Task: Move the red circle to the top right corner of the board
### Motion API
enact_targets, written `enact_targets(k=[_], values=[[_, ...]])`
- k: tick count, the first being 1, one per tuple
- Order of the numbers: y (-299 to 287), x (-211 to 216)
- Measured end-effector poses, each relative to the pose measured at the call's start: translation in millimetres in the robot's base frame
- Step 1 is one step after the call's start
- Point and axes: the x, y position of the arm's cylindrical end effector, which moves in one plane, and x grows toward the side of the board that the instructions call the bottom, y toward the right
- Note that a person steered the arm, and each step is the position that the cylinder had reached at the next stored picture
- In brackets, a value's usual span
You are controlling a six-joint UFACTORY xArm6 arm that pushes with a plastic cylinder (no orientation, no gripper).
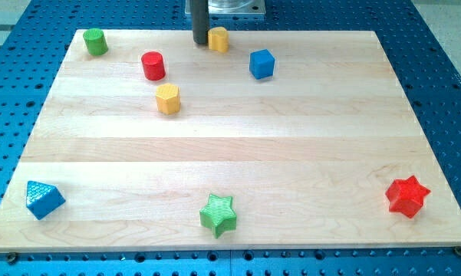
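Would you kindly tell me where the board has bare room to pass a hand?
Free: the wide middle band between the yellow hexagon and the green star, and the top right beyond the blue cube. Crowded: top left, around the red circle and my tip.

Our rod stands upright at the far edge of the scene, slightly left of center. My tip (201, 44) rests at surface height, the mount above it cropped from view.
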Motion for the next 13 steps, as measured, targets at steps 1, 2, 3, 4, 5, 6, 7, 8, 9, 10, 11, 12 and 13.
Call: enact_targets(k=[1, 2, 3, 4, 5, 6, 7, 8, 9, 10, 11, 12, 13], values=[[15.9, 0.0], [33.9, 0.1], [0.1, -3.9], [-56.4, 4.3], [-59.1, 51.6], [-52.2, 75.4], [-36.4, 75.4], [-36.0, 76.3], [-28.6, 80.6], [-17.9, 71.4], [-24.3, 32.9], [-81.3, 12.7], [-139.4, 31.2]])
